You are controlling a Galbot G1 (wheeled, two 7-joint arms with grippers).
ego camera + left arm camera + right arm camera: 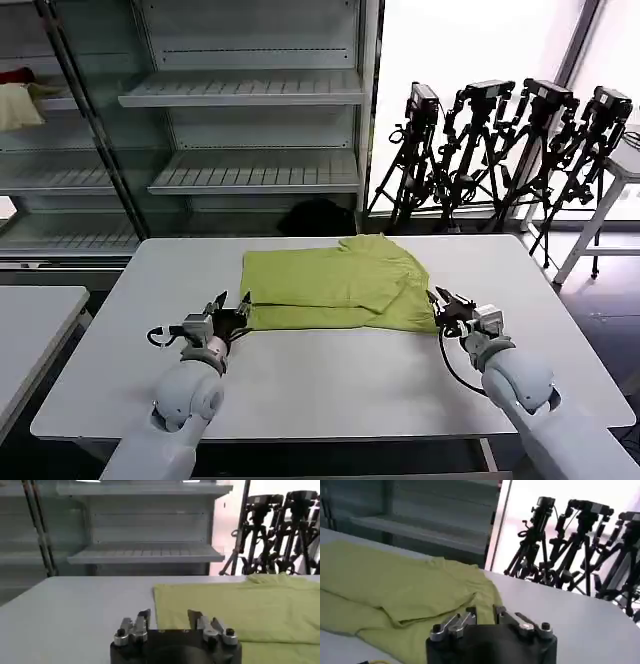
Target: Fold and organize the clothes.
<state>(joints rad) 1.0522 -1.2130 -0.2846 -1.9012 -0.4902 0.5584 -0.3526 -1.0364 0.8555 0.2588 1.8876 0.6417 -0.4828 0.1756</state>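
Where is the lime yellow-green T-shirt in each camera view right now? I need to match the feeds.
Head view: the lime yellow-green soft fabric T-shirt lies partly folded mid-table, between both hands.
Left wrist view: T-shirt spread beyond the left hand.
Right wrist view: T-shirt beyond the right hand.
Shared landmark: the black camera tripods behind the table.

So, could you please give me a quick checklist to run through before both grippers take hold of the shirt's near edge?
1. T-shirt lies partly folded on the white table: ok.
2. Left gripper at the shirt's near left corner, fingers open: ok.
3. Right gripper at the near right corner, fingers open: ok.
4. Neither gripper holds fabric yet: ok.
5. Shirt's folded layers lie smooth: not ok, the right side is bunched.
6. Fingertips touching cloth: cannot tell.
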